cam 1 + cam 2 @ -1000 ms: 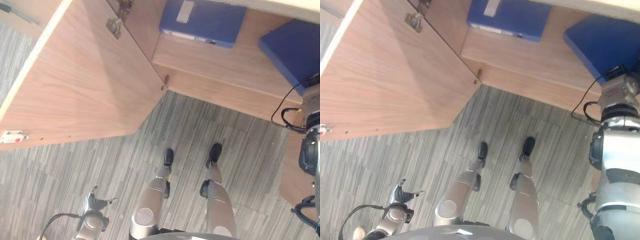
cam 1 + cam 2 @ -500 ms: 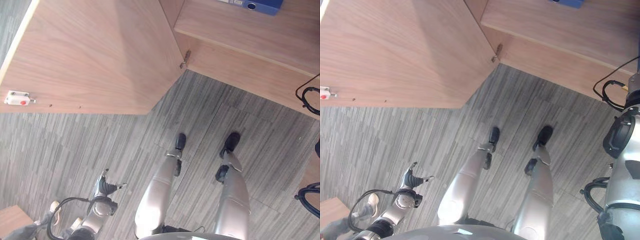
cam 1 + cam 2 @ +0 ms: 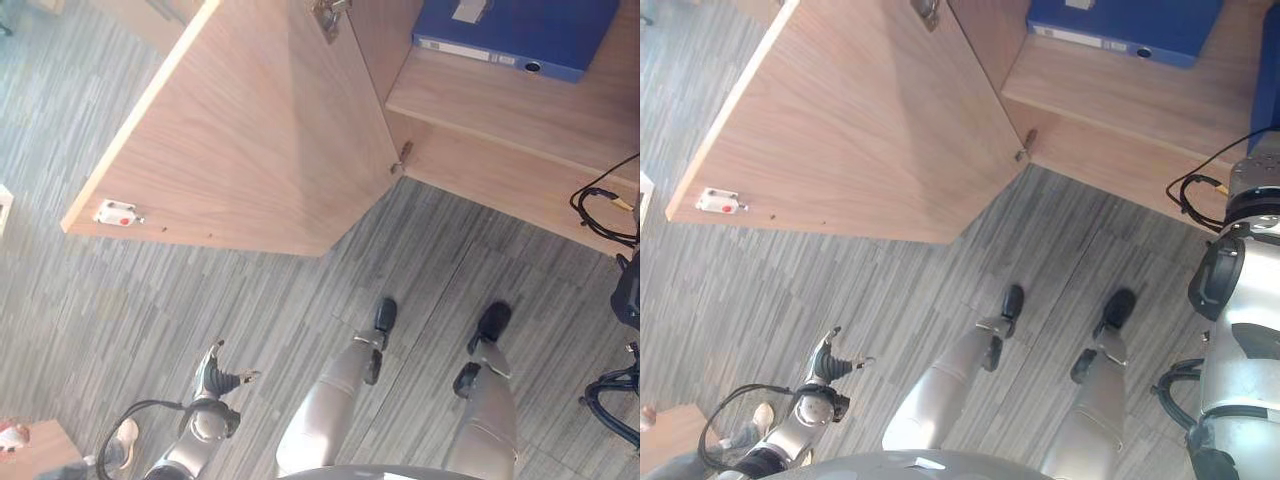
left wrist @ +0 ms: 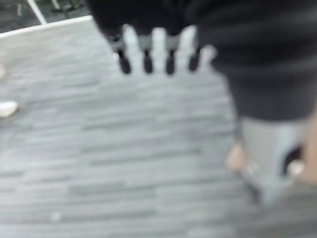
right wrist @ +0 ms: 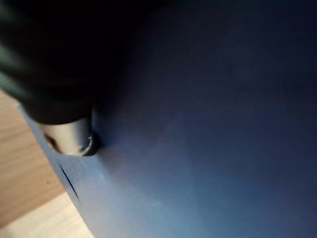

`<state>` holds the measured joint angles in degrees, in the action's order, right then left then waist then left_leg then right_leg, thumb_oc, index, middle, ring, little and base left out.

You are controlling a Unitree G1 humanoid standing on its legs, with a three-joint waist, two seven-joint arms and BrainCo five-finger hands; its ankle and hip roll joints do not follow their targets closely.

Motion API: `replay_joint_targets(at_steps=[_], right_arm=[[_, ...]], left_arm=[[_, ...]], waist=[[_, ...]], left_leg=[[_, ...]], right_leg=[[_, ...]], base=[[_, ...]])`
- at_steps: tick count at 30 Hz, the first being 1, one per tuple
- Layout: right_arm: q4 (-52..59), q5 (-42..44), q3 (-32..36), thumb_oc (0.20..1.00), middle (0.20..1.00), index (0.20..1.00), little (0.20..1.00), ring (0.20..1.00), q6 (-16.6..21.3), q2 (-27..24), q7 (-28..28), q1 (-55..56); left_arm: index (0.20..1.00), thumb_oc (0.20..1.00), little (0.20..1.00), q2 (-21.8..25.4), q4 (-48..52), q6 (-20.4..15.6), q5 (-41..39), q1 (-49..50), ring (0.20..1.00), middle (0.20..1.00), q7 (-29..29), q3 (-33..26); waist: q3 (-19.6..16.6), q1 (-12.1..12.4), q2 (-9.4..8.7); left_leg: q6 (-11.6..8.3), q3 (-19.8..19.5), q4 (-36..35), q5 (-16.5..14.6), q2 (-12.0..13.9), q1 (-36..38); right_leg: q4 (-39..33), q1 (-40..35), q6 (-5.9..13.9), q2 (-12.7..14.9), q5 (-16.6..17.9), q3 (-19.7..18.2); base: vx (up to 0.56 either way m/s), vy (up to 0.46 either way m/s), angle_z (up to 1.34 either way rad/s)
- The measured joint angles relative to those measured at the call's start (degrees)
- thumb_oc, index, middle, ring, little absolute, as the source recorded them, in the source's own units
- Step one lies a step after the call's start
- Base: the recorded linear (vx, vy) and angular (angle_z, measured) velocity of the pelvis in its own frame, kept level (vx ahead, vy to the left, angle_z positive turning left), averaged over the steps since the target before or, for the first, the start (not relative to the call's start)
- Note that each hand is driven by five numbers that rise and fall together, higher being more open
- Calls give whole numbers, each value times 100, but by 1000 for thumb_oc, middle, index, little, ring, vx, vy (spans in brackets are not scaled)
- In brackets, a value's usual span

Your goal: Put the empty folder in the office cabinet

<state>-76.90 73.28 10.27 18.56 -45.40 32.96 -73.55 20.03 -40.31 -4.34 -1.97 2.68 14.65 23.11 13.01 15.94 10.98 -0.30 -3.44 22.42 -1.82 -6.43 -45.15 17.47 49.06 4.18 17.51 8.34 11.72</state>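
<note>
Against my right hand (image 5: 67, 134) lies the blue folder (image 5: 208, 124), its cover close up to the dark ribbed back, with pale wood of the cabinet shelf (image 5: 20, 163) just beneath its edge. From so close I cannot tell whether that hand grips the folder or merely rests on it. My left hand (image 4: 153, 44) hangs low at my side over the grey carpet (image 3: 300, 290), straight and slack, holding nothing.

What has changed is mostly my head: over the last second the whole picture has swung, so the open cabinet door (image 3: 870, 130) and the second folder (image 3: 1120, 25), lying flat on the shelf, sit differently in view without having moved themselves. My own folder now shows as a blue strip (image 3: 1270, 60) at the far right, above my right arm and over the shelf. I judge it has reached the cabinet, and that letting go is what remains, though probably not yet done.

The folder looks plain dark blue, smooth and matte, with a short dark mark near its edge. It seems a stiff board cover, thin as an empty one would be.
</note>
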Motion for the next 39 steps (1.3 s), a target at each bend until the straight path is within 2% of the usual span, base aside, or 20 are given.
replay_joint_targets(at_steps=[6, 13, 17, 21, 34, 35, 39], right_arm=[[-40, -7, -734, 200, 200, 200, 200, 200, -251, -335, -325, -560], [-394, 0, -839, 200, 200, 200, 200, 200, -274, -379, -285, -1131], [-394, -6, -851, 200, 200, 200, 200, 200, -274, -431, -277, -1131], [-391, -30, -847, 200, 200, 200, 200, 200, -250, -510, -141, -1133], [-357, -469, -523, 200, 200, 200, 200, 200, 27, -610, 792, -1134], [-267, -493, -636, 200, 200, 200, 200, 200, 170, -477, 880, -1131], [130, -546, -350, 200, 200, 200, 200, 200, 281, -156, 912, -1183]], left_arm=[[1000, 1000, 1000, 16, 55, -9, -5, 80, 1000, 1000, -36, 1], [1000, 1000, 1000, 156, 451, -57, -170, 163, 1000, 1000, -67, 2], [1000, 1000, 1000, 174, 455, -63, -212, 163, 1000, 1000, -71, 1], [1000, 1000, 1000, 176, 455, -68, -214, 162, 1000, 1000, -68, -7], [1000, 1000, 1000, 163, 429, -72, -205, 120, 1000, 1000, 46, 0], [1000, 1000, 1000, 111, 95, -59, -183, -3, 1000, 1000, 123, 58], [1000, 1000, 1000, 36, -820, -40, -116, -630, 1000, 1000, 223, 210]], waist=[[0, 41, -2], [-1, 62, -3], [-2, 60, -1], [-3, 63, 1], [-16, 168, 20], [-21, 116, 29], [-25, 47, 33]], left_leg=[[-4, -70, -284, 194, -66, 7], [-56, -182, -713, 457, -72, 62], [-71, -191, -791, 509, -71, 67], [-74, -197, -839, 528, -71, 77], [-77, -204, -1135, 646, -72, 211], [-77, -199, -1137, 646, -71, 215], [-86, -176, -1159, 658, -67, 233]], right_leg=[[-41, 71, 12, 80, 11, 70], [-137, 120, 45, 95, -7, 157], [-141, 149, 44, 92, -5, 157], [-145, 163, 19, 91, 12, 161], [-149, 184, -6, 100, 0, 149], [-152, 185, -6, 99, 0, 142], [-159, 191, -6, 88, 0, 118]], base=[[12, 5, 9], [19, -17, 7], [5, -6, 1], [0, 0, 0], [0, 3, 0], [-2, 0, -4], [14, 34, -1]])
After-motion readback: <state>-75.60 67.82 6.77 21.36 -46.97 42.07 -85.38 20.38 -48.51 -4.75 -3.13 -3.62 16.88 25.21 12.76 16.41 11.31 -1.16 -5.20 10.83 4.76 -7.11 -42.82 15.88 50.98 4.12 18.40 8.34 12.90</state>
